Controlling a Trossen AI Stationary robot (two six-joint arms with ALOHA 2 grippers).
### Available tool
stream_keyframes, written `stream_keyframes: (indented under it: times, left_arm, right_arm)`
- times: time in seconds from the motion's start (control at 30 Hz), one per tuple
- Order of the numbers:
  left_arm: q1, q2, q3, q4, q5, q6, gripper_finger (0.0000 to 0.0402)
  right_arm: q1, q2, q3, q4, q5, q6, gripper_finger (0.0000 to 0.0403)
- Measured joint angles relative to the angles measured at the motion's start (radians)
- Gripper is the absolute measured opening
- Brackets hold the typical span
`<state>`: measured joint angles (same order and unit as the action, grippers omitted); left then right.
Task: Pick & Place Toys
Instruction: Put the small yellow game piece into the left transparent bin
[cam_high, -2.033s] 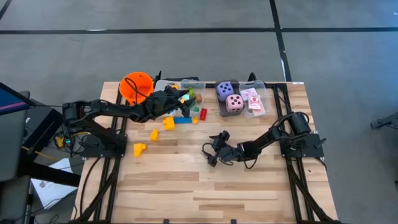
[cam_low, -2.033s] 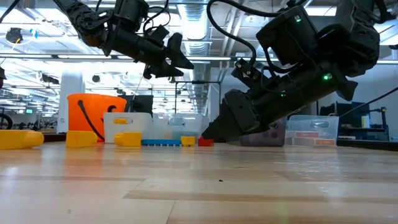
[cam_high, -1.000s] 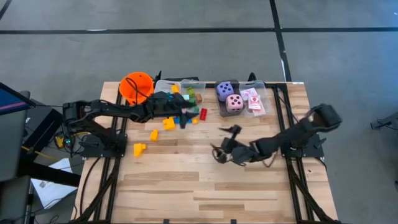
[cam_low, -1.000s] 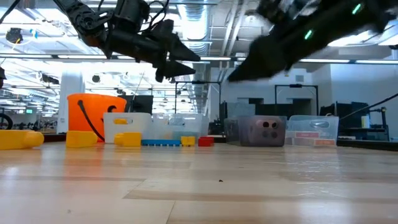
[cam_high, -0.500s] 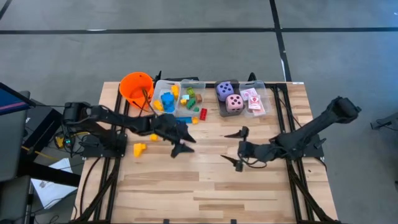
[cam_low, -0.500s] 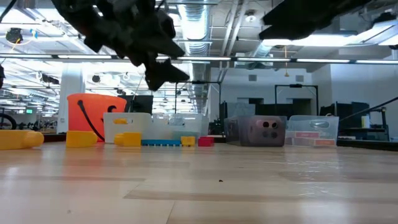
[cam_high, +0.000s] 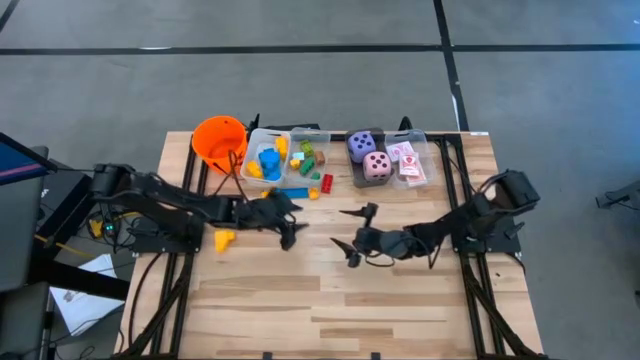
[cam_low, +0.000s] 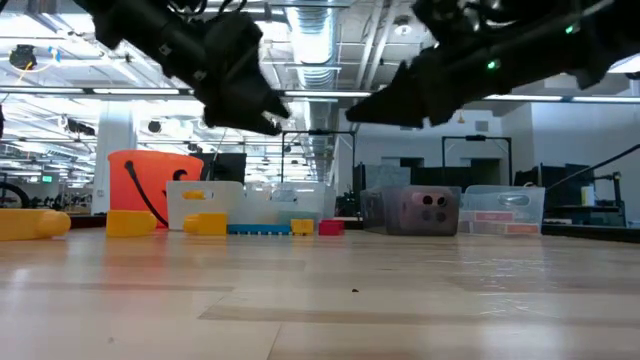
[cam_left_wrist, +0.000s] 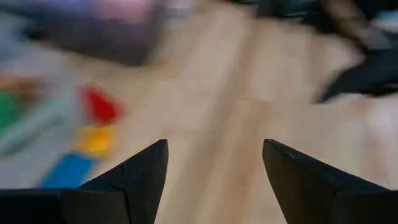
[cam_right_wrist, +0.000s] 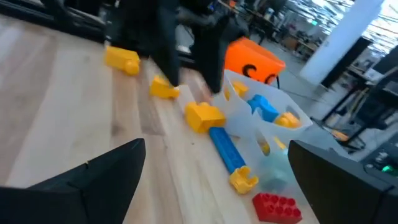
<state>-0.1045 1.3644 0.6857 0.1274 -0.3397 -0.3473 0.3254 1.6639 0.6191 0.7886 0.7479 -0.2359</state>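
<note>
Left hand (cam_high: 291, 222): you see it above the bare wood near the middle of the surface (cam_high: 330, 300), its two dark fingers (cam_left_wrist: 134, 180) spread apart with nothing between them.
Right hand (cam_high: 350, 238): just beside the left one and clear of it, raised off the wood, its fingers standing wide and empty.
Loose blocks: beyond your left hand lie a yellow block (cam_high: 224, 239) on its own nearer the left arm's base, then a long blue block (cam_right_wrist: 227, 149), a small yellow block (cam_right_wrist: 244, 179) and a red block (cam_high: 327, 183) in a line along the front of the bins.
Block bin (cam_high: 262, 138): a clear bin at the far edge holding a blue block (cam_high: 269, 162) with yellow and green pieces (cam_high: 308, 156).
Dice bin: next along, the purple die (cam_high: 361, 145) sits behind the pink die (cam_high: 377, 165), the two touching.
Card bin: the red-patterned playing cards (cam_high: 408, 162) lie in the bin nearest the right arm's side.
Orange bucket (cam_high: 219, 140): stands at the far left corner, just beside the block bin.
</note>
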Motion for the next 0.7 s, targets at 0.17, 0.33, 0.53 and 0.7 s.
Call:
stream_keyframes:
  times: [0.17,0.33,0.53,0.7]
  left_arm:
    - [0.036,-0.091,0.000,-0.134,-0.144,-0.010,0.0255]
    - [0.068,-0.101,0.000,-0.149,-0.042,-0.027,0.0255]
    - [0.079,0.013,-0.001,-0.138,0.038,-0.027,0.0255]
    - [0.079,0.107,-0.001,-0.119,-0.063,-0.026,0.0255]
  right_arm:
    - [-0.079,0.027,0.023,0.002,-0.099,0.148,0.0388]
    - [-0.181,0.069,0.021,-0.033,-0.312,0.320,0.0388]
    - [-0.235,0.213,0.026,0.089,-0.287,0.406,0.0388]
    - [-0.248,0.377,0.068,0.247,-0.170,0.501,0.0388]
